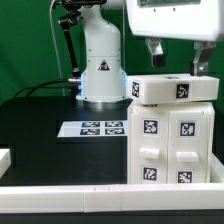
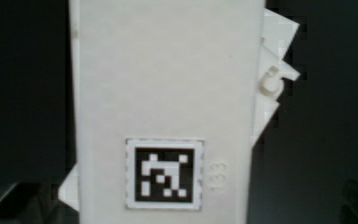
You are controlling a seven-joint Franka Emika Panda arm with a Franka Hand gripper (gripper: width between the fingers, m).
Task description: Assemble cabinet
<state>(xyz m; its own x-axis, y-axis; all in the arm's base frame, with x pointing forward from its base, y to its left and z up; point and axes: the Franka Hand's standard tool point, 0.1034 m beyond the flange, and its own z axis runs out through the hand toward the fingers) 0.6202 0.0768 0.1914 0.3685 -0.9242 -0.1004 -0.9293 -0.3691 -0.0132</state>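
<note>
1. The jaws stand spread wide and hold nothing. Their fingertips hang just above the top panel, one off each long side of it.
2. The cabinet stands upright on the bench, directly beneath the jaws, with that panel lying across its top. Whether the panel sits fully home I cannot tell.
3. The step in hand looks like getting clear of the panel. It probably goes best as a straight rise with the jaws kept wide, so that neither finger drags the panel off its seat.
4. From the wrist, the white top panel runs down the middle of the picture, carrying one marker. A small round knob at its edge is something to avoid snagging.
5. The bench is flat, black and matte, and a raised white rim runs along its near side.
6. The marker board lies flat on the bench, well apart from the jaws, in front of the arm's base. That leaves plenty of room to pull away on that side.
</note>
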